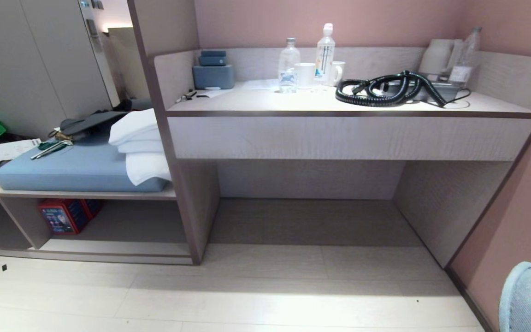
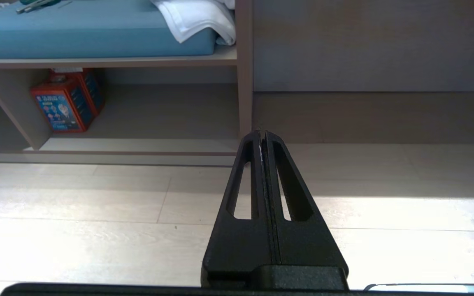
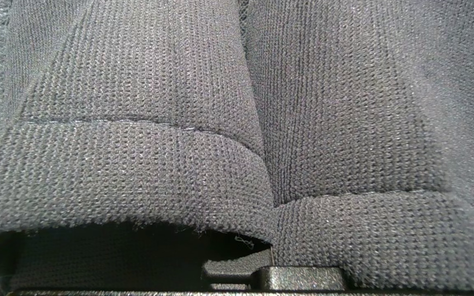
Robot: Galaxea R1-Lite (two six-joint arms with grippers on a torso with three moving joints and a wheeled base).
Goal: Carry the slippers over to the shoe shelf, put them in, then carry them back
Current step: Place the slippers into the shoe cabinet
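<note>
Slippers (image 3: 138,172) fill right wrist view, dark knit straps side by side; right pincer clamped on them. Left pincer (image 2: 263,133) closed, empty, near shelf (image 2: 138,144).

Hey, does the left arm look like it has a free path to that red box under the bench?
Probably yes: the left end effector is shut and empty, and only bare floor lies before the red box in the open cubby.

Dark knit slippers (image 3: 237,123), straps side-by-side
</note>
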